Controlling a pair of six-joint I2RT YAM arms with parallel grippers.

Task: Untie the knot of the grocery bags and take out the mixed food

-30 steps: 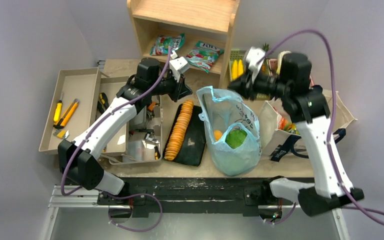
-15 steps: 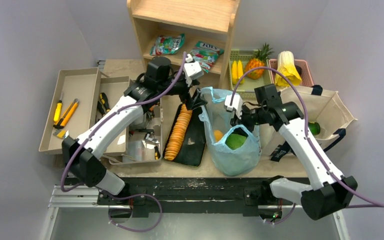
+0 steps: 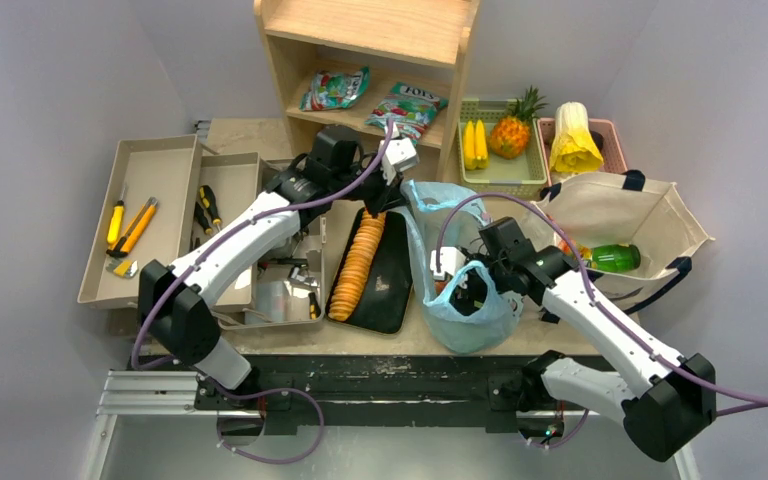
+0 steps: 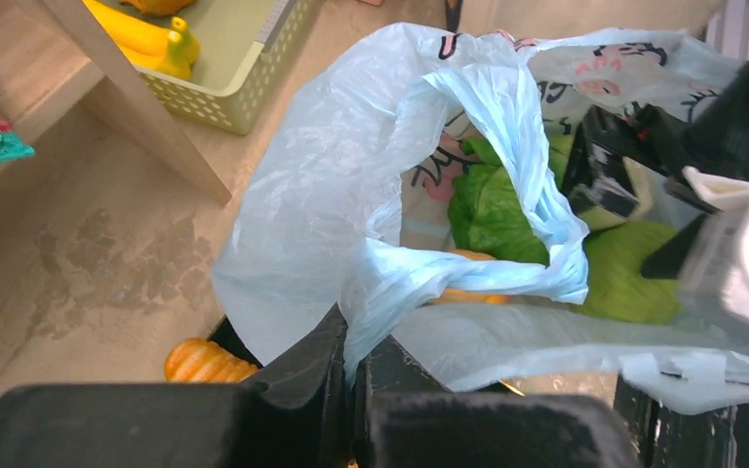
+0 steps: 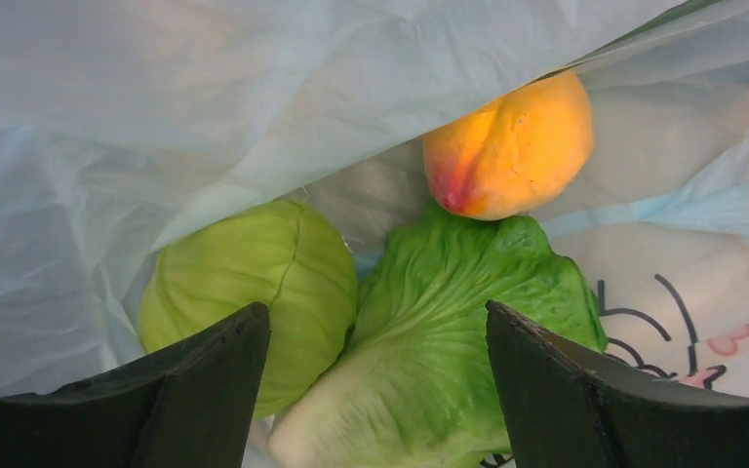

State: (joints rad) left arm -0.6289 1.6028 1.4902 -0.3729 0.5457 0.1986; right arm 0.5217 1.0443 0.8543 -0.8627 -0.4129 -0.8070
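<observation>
Risk of snagging: left gripper (image 4: pixel 351 341) pinches the blue bag (image 4: pixel 293 195) rim, right gripper (image 5: pixel 378 336) spread wide inside over the leafy cabbage (image 5: pixel 468 322) beside an orange fruit (image 5: pixel 512 146), so loose film could get clamped too.

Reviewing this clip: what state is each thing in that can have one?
thin light-blue plastic carrier bag: untied, mouth open, not emptied.
cream canvas tote: open, green glass bottle inside.
left gripper: shut on the bag's rim.
right gripper: open, inside the bag over the leafy green cabbage.
</observation>
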